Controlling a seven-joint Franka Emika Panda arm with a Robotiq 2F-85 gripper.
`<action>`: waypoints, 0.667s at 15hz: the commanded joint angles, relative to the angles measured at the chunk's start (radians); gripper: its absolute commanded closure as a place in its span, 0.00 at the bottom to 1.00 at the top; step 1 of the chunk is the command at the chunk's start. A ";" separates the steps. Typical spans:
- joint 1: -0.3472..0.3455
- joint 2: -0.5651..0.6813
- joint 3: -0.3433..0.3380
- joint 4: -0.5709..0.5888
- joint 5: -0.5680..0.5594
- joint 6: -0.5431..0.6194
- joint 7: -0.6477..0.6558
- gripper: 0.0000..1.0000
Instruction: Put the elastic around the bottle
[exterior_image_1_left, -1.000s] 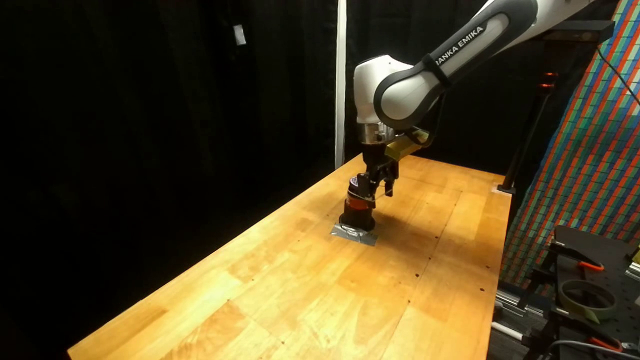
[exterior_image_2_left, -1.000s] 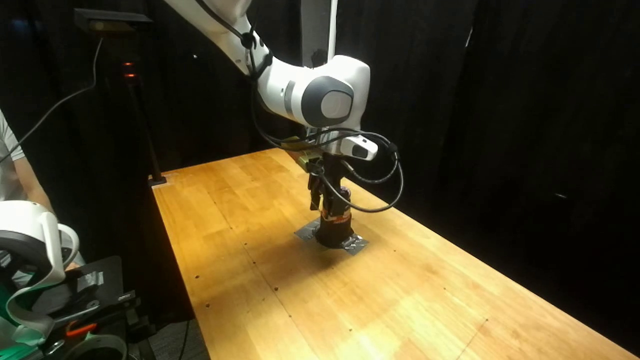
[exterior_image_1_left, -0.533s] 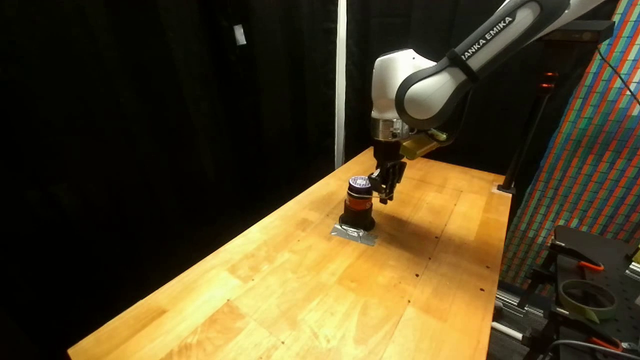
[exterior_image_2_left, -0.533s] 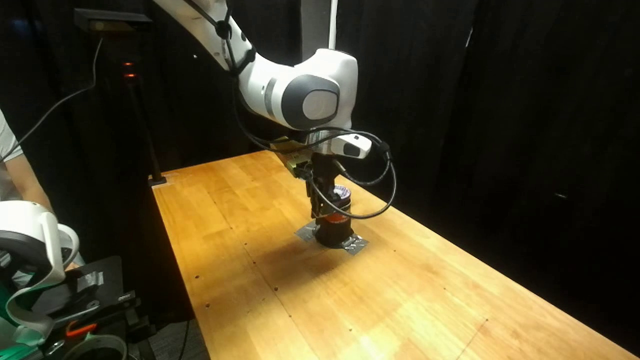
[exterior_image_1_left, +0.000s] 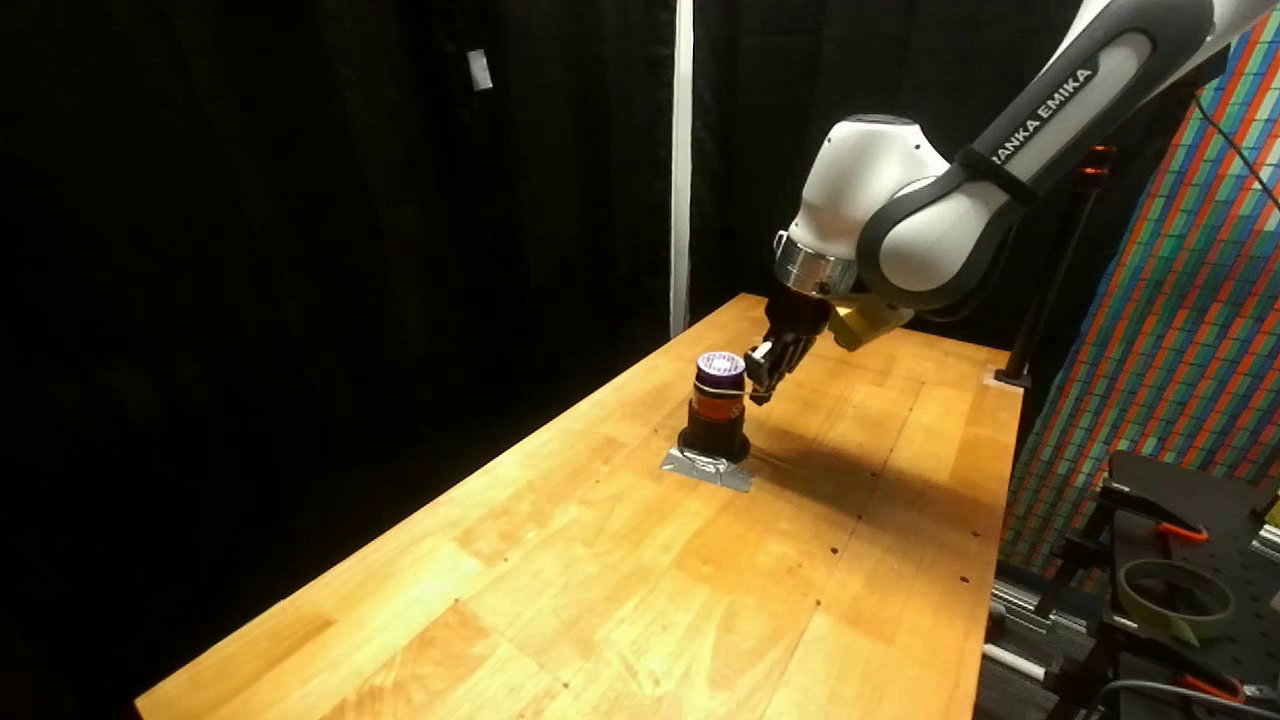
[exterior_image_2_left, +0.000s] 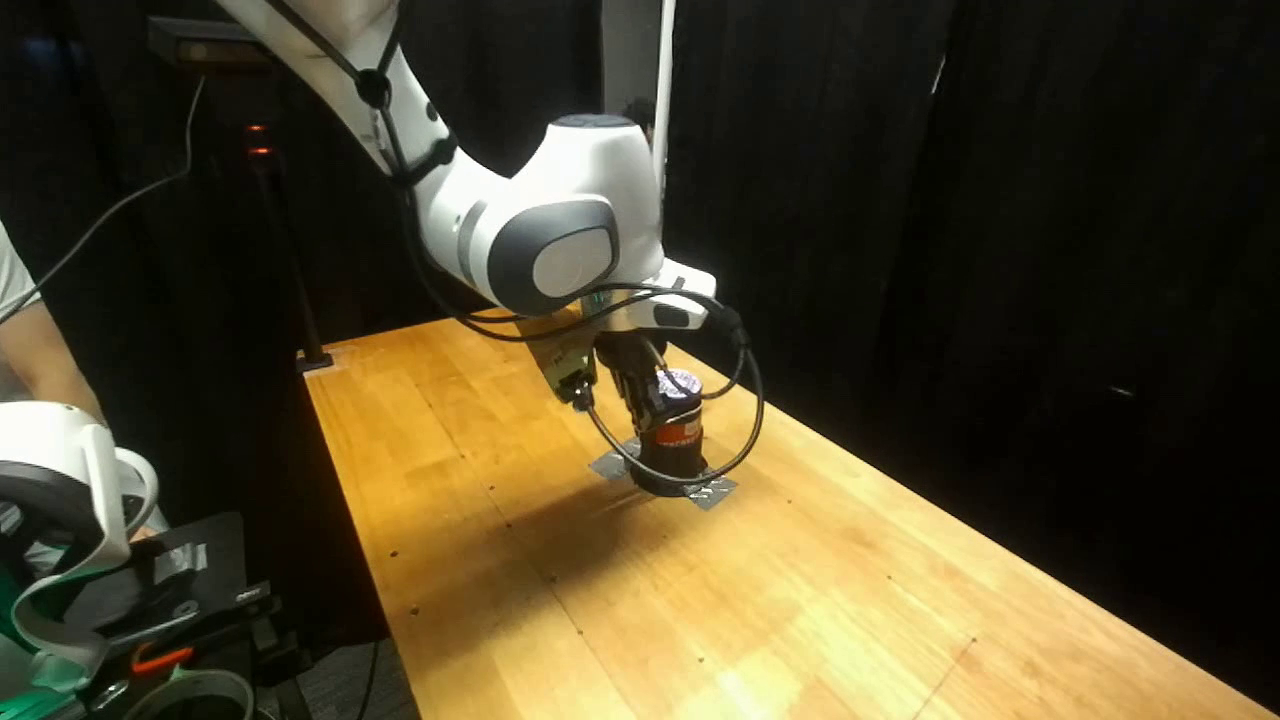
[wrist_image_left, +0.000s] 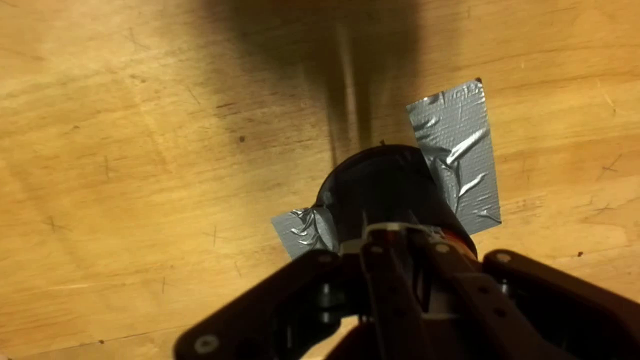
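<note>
The small dark bottle (exterior_image_1_left: 718, 408) with its orange-red band and pale-topped cap stands upright on the table in both exterior views. The elastic (exterior_image_1_left: 716, 391) shows as a thin pale line across the bottle's upper part, running on to my fingertips. My gripper (exterior_image_1_left: 760, 396) is tilted close beside the bottle, its jaws nearly shut together. In the wrist view the elastic (wrist_image_left: 395, 226) passes over the ends of the fingers, against the dark bottle (wrist_image_left: 382, 187). How the elastic lies behind the bottle is hidden.
Grey tape strips (exterior_image_1_left: 708, 468) fix the bottle's base to the wooden table (exterior_image_1_left: 640, 600). My arm's hanging cable (exterior_image_2_left: 755, 400) loops in front of the bottle. A black post (exterior_image_1_left: 1050, 260) rises at the table's far corner.
The finger that stood against the bottle has drawn back to the bottle's side, and the jaws have nearly closed. The arm has shifted back and the gripper has tilted. The bottle has not moved.
</note>
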 joint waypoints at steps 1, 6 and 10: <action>0.009 -0.058 -0.004 -0.123 0.003 0.175 -0.026 0.86; 0.042 -0.073 -0.038 -0.228 -0.027 0.428 -0.020 0.86; 0.123 -0.062 -0.123 -0.286 -0.007 0.617 -0.044 0.86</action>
